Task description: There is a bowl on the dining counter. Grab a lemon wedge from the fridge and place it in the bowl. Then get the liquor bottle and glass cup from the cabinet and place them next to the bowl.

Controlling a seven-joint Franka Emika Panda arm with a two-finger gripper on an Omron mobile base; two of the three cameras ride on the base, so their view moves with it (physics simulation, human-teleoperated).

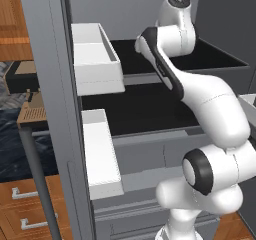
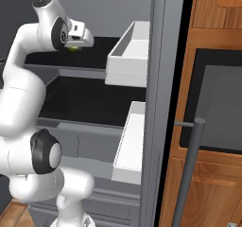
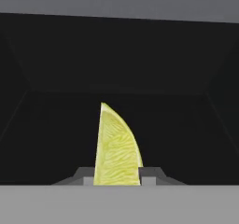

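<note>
Gripper (image 3: 116, 180) has its jaws closed against both flanks of the wedge (image 3: 116, 148), one fingertip (image 3: 87, 177) either side; looks clamped, not lifted clear. Wedge stands upright on the dark top shelf (image 2: 94, 56) of the open fridge (image 2: 156, 79), about midway back. Advice: confirm the pinch holds, lift slightly, then back straight out, keeping clear of the white door bin (image 2: 130, 56) beside the shelf.

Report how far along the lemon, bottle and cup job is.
Done: the fridge stands open. In hand: the gripper is inside, over a dark shelf, its fingertips on either side of the lemon wedge. Left: carrying the wedge to the bowl, then bringing the bottle and cup.
</note>
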